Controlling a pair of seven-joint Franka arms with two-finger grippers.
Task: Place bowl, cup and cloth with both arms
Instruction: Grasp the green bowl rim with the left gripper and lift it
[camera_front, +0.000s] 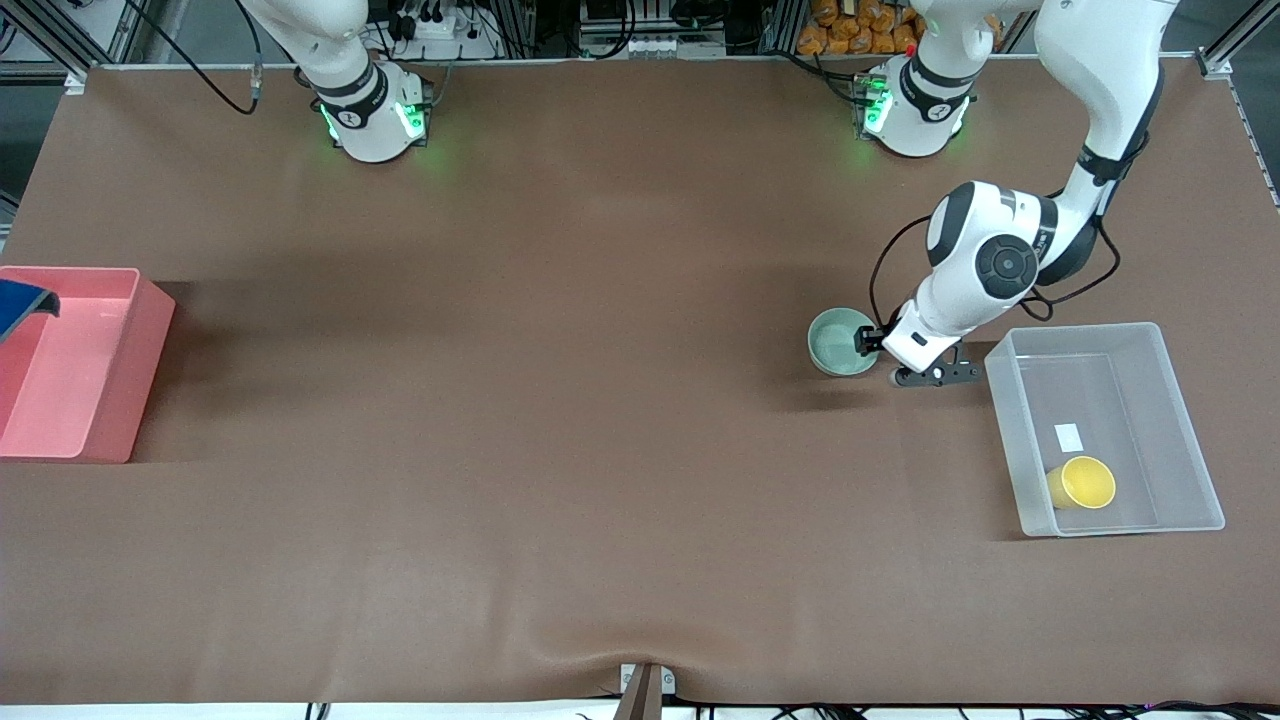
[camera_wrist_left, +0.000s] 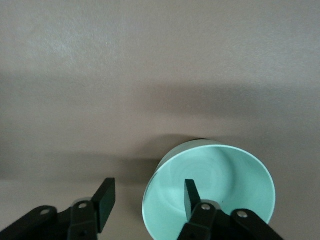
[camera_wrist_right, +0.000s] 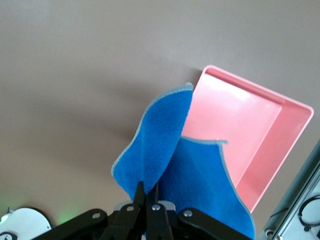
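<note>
On the brown tabletop (camera_front: 560, 400), the right pincer (camera_wrist_right: 147, 200) is dangling the pinched cloth (camera_wrist_right: 170, 150) over the pink bin (camera_front: 80, 370). The left pincer (camera_wrist_left: 145, 200) is straddling the bowl's (camera_front: 838, 342) rim, parted, beside the clear bin (camera_front: 1180, 430) holding the cup (camera_front: 1082, 483).

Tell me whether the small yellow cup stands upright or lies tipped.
Upright. The small yellow cup stands upright inside the clear plastic bin, its round opening facing up.
</note>
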